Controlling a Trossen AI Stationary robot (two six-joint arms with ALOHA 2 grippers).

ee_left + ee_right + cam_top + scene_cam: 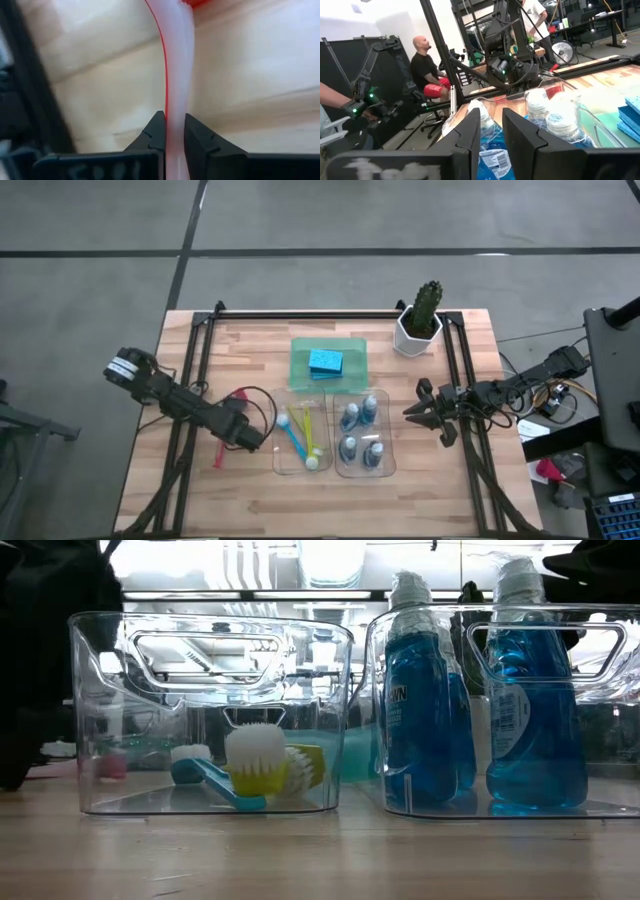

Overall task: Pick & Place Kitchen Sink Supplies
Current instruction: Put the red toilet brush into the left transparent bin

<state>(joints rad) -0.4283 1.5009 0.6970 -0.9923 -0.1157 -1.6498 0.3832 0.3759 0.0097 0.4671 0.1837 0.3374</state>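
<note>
Left gripper (238, 442) sits low on the table (150, 490), left of the left bin (300, 442), fingers (155, 132) pinched tight on the handle of the red-pink brush (177, 75); the brush lies flat on the wood beside the gripper, outside any bin. A dark cable loops just behind the gripper, and the bin's left wall stands between brush and the other brushes. Left bin holds a blue brush (215, 780) and two yellow-green brushes (285, 768), blue head toward the far end, yellow-green heads toward the near end, touching each other. Right bin (362, 435) is just beside the left one and holds four bottles (428, 700) of blue liquid, upright and packed close. Far of the bins, a green tray (300, 355) carries blue sponges (326, 363), stacked. Cactus (424, 310) in a white pot stands at the far right corner, apart from everything. Right gripper (420, 412) hovers just right of the right bin, fingers (470, 132) narrow with a small gap, nothing between them; its wrist view looks over the bottle caps. A seated person (427, 67) and another person's hand (357, 107) on a controller show in the room beyond.
</note>
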